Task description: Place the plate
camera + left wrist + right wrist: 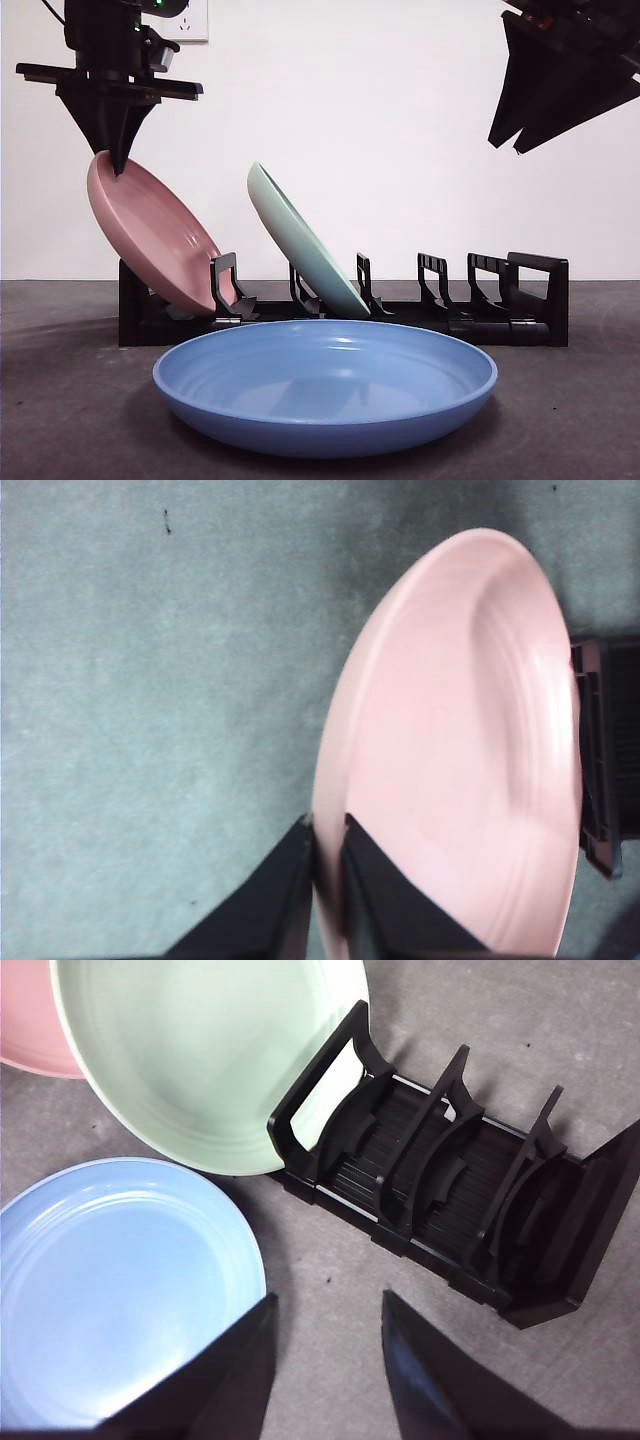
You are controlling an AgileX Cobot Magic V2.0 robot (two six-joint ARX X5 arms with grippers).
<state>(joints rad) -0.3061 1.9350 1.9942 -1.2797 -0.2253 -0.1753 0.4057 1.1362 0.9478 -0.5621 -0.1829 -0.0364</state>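
leaning in the black rack (540, 300), glossy pink plate (150, 235), rim pinched by left hand (118, 165)

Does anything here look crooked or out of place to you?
Nothing looks broken or spilled. The pink plate leans steeply in the black rack because the left tool grips its rim. The green plate leans in another slot. The blue plate lies flat on the table, outside the rack.

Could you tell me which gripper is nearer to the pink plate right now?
Left. The left gripper is clamped on the pink plate's upper rim, while the right gripper hangs open, apart from it, above the rack's other end.
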